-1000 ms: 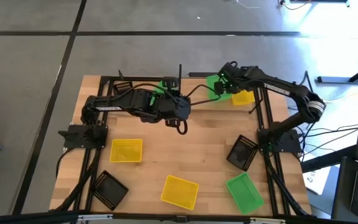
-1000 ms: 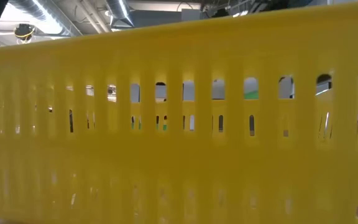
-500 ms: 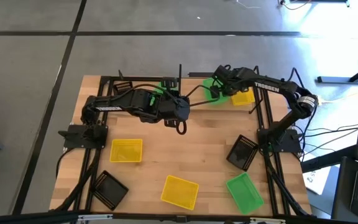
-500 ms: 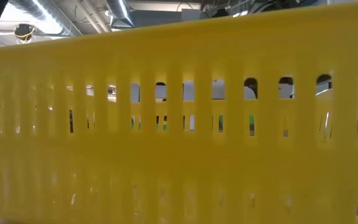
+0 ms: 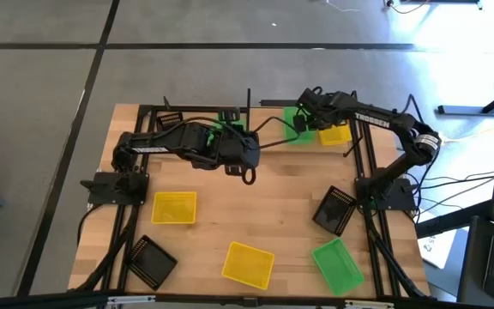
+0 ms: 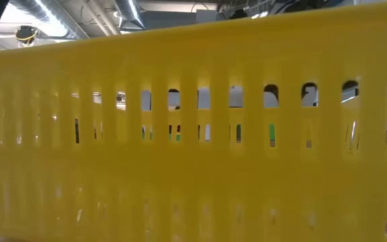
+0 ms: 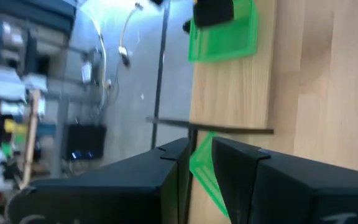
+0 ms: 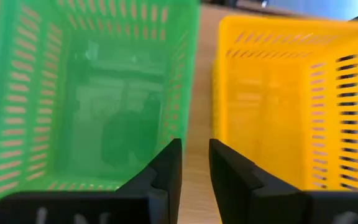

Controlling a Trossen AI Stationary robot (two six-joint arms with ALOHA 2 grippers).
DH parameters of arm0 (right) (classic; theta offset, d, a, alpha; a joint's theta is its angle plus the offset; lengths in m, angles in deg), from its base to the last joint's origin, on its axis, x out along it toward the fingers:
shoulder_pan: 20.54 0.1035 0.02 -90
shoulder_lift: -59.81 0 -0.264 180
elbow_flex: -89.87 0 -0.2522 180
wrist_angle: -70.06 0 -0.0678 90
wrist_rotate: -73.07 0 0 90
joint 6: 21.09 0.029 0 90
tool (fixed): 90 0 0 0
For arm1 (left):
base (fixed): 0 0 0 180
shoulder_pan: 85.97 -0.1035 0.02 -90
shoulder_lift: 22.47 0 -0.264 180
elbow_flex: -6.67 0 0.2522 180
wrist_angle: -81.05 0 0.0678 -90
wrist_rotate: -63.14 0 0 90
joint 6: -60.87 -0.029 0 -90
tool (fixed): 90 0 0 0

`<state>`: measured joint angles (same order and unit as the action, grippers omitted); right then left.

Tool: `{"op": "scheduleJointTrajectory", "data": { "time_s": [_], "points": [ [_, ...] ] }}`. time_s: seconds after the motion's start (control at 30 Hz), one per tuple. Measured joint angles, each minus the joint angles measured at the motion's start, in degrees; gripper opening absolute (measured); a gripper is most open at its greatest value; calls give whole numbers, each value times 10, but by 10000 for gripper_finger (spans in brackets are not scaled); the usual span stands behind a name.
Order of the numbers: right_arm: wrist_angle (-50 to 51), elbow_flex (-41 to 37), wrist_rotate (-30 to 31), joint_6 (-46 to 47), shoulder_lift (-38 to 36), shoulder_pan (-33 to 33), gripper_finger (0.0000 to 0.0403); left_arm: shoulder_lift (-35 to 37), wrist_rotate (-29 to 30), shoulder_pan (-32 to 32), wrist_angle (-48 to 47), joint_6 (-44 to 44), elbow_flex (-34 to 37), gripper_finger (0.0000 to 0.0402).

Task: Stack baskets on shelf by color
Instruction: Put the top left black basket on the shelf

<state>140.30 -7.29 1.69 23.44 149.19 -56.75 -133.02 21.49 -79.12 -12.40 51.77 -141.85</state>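
Note:
My right gripper (image 8: 196,168) stands open above the shelf (image 8: 204,93), over the gap between a green basket (image 8: 98,93) and a yellow basket (image 8: 278,99). Both baskets rest side by side on their bottoms on the board. Whether a finger still touches the green one, I cannot tell. In the high view this pair, the green basket (image 5: 296,125) and the yellow basket (image 5: 335,135), sits at the table's far right. My left gripper (image 7: 194,168), at the far middle of the table (image 5: 234,130), is slightly open and empty, above another green basket (image 7: 201,163). Part of the basket (image 7: 197,155) shows in the gap beyond my left gripper's two fingers. The basket lies on the shelf, well below them. The fingers hide the rest of it, and which side of the basket this is cannot be told.
A black basket (image 5: 168,120) lies at the shelf's left end. On the tabletop lie two yellow baskets (image 5: 174,207) (image 5: 248,263), two black ones (image 5: 153,260) (image 5: 335,209) and a green one (image 5: 339,264). A yellow basket wall (image 6: 193,168) fills the low view.
My right gripper has gone a little down and toward the table's left with the green basket. The basket has sunk from a raised, tilted pose to lie flat on the shelf beside the yellow one.

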Motion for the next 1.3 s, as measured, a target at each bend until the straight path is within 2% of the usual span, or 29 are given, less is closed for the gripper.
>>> {"op": "scheduleJointTrajectory", "data": {
  "time_s": [0.2,0.37,0.57,0.7,0.8,0.97,1.13,1.3],
  "points": [
    [4,0,57,-4,-67,26,77,16,-1,-10,-106,175,1,63],
    [1,0,87,-42,-127,66,78,38,-36,-28,-104,299,2,63],
    [-10,0,109,-96,-187,121,78,68,-42,-79,-104,408,8,63],
    [-32,0,109,-149,-224,156,78,92,-97,-133,-104,470,22,63],
    [-49,0,106,-184,-248,180,78,101,-143,-177,-104,500,58,63],
    [-65,0,103,-211,-281,203,78,101,-178,-267,-103,525,126,63],
    [-81,0,102,-242,-304,213,78,101,-281,-359,-102,542,198,63],
    [-96,0,92,-280,-321,221,78,101,-318,-435,-102,570,280,63]
  ]
}}
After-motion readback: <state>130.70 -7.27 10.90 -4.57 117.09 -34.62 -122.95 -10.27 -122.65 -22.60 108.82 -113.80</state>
